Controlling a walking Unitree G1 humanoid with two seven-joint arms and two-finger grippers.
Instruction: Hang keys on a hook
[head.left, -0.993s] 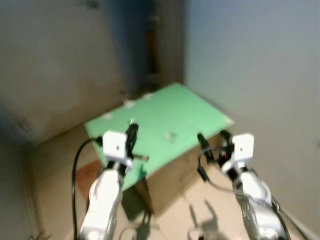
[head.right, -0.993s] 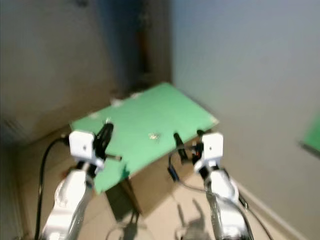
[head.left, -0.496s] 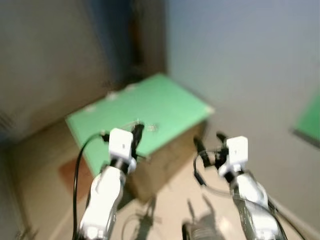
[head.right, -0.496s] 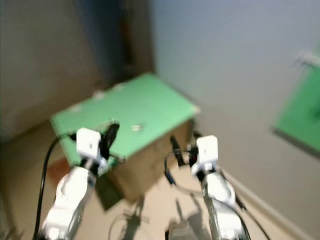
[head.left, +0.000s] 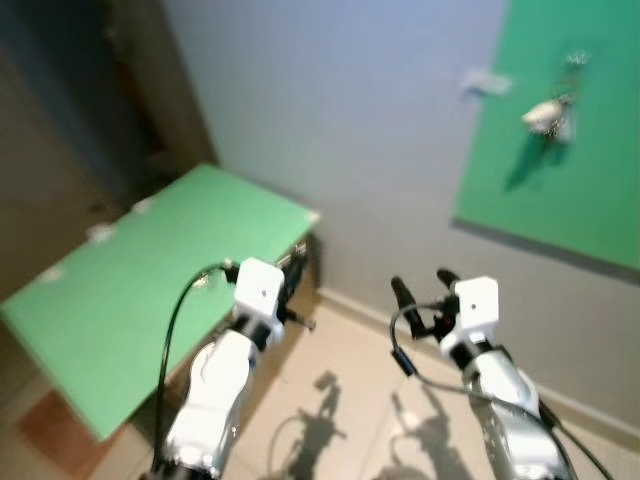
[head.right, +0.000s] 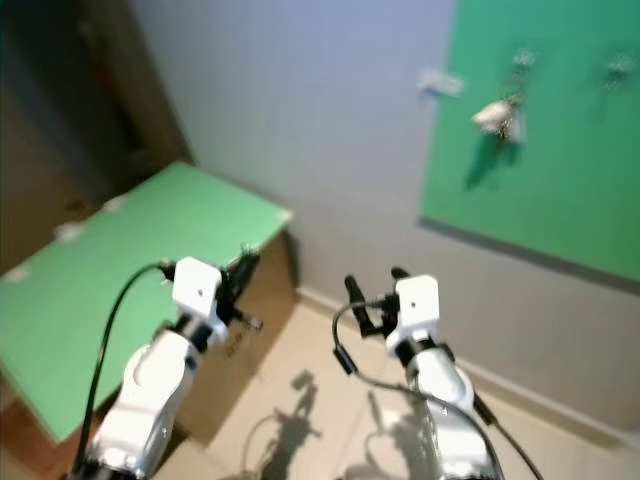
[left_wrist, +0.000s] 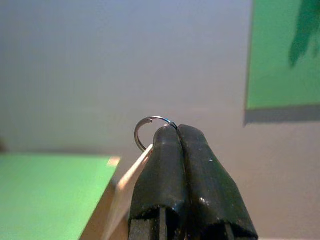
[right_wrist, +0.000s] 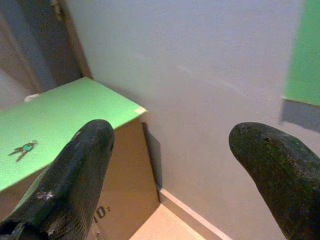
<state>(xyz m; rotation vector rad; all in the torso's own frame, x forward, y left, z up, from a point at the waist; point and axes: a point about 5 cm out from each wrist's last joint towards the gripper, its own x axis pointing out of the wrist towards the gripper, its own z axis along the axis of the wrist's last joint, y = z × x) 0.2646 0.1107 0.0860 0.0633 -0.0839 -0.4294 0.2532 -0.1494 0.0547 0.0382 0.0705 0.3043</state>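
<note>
My left gripper (left_wrist: 175, 132) is shut on a thin silver key ring (left_wrist: 149, 129), whose open loop sticks out past the fingertips. In the eye views this gripper (head.left: 294, 266) hangs off the near corner of the green-topped table (head.left: 150, 270). My right gripper (head.left: 422, 288) is open and holds nothing, its fingers (right_wrist: 82, 165) spread wide and pointing at the wall. On the wall at the upper right is a green board (head.left: 560, 170). A whitish bunch of keys (head.left: 548, 115) hangs on it from a hook (head.left: 575, 60).
A small teal key-shaped thing (right_wrist: 22, 148) lies on the green table top. The table is a brown box (right_wrist: 125, 185) standing against the pale wall (head.left: 370, 120). A dark doorway (head.left: 110, 100) is at the far left. Beige floor (head.left: 340, 400) lies below both arms.
The camera has swung to the right, so the table has slid left and the green wall board has come into view. The left gripper stays shut on the ring, and the right stays open.
</note>
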